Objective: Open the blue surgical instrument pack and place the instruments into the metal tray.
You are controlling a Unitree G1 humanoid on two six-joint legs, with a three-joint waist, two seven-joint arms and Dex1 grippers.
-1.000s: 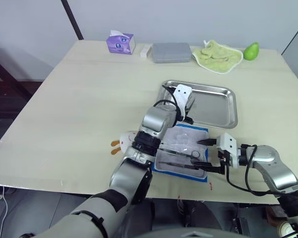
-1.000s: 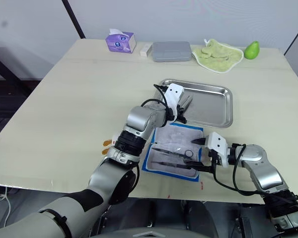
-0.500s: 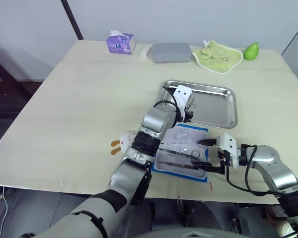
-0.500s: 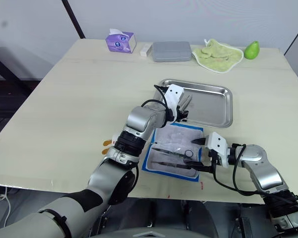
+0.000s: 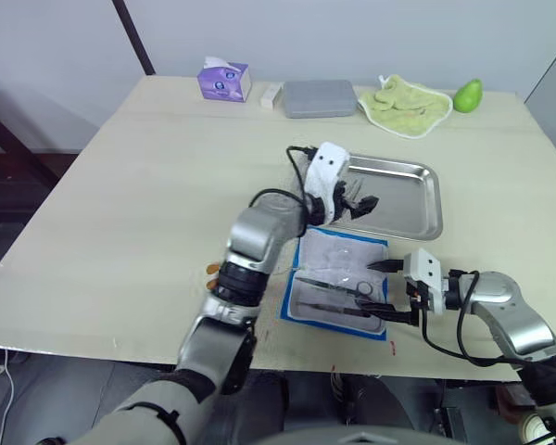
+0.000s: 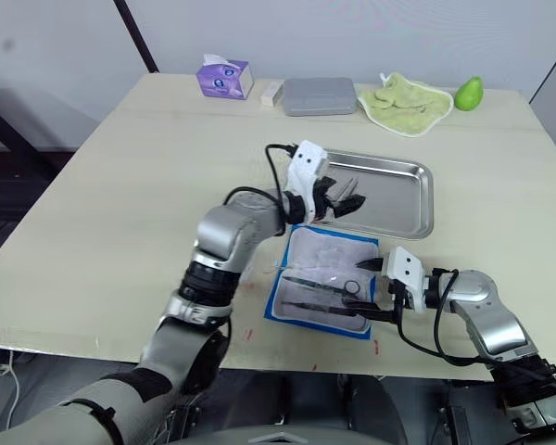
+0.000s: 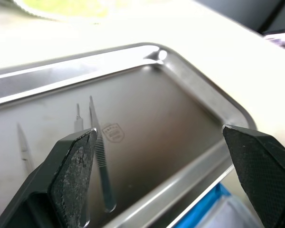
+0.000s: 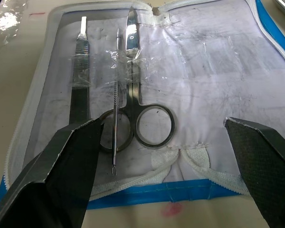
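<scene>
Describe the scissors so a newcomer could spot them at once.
Start at the steel tray and drop to the open blue pouch just in front of it. On its white lining lie the scissors, under clear plastic. They alone have two ring handles; the probe and flat handle beside them are straight.

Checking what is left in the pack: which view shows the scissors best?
The right wrist view: the scissors lie close up in the open pack, rings and blades clear. Both eye views show them small, beside the right gripper.

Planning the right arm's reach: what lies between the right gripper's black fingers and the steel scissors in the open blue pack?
Nothing solid: in the right wrist view, only white padded lining separates the open right gripper from the scissors, pocketed under clear film.
</scene>
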